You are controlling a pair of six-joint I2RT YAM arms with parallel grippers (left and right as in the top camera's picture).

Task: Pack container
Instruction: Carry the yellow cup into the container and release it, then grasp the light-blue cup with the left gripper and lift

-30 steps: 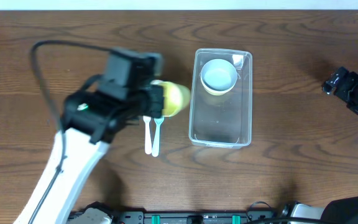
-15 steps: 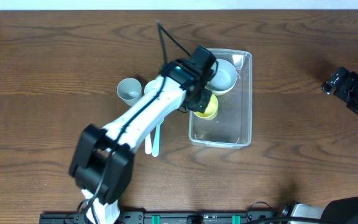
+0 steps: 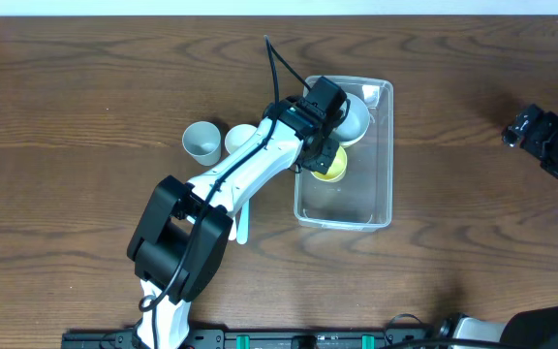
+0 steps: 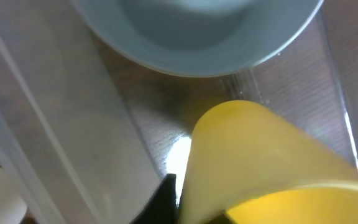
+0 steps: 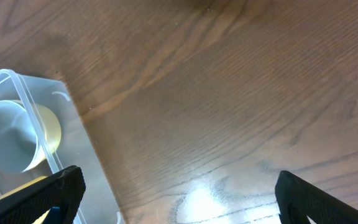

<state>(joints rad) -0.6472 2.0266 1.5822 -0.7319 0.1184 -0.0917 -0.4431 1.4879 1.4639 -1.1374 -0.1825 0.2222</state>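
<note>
The clear container [image 3: 381, 204] stands right of centre on the table. A white bowl nested in a yellow one [image 3: 355, 116] sits at its far end; it also shows in the left wrist view [image 4: 197, 31] and the right wrist view [image 5: 8, 137]. My left gripper [image 3: 324, 155] is inside the container, shut on the rim of a yellow bowl [image 3: 333, 165], which shows at the lower right of the left wrist view [image 4: 260, 162]. My right gripper [image 3: 550, 141] is open and empty at the far right, its fingertips over bare wood [image 5: 176, 190]. The container's corner also shows in the right wrist view [image 5: 67, 124].
A small grey cup [image 3: 201, 140] and a white bowl [image 3: 237, 141] stand left of the container, partly under my left arm. White plastic utensils [image 3: 243, 221] lie on the table near the container's front left.
My left arm carried the yellow bowl from left of the container over its rim and down inside it. The grey cup came into view. The right arm has not moved.
</note>
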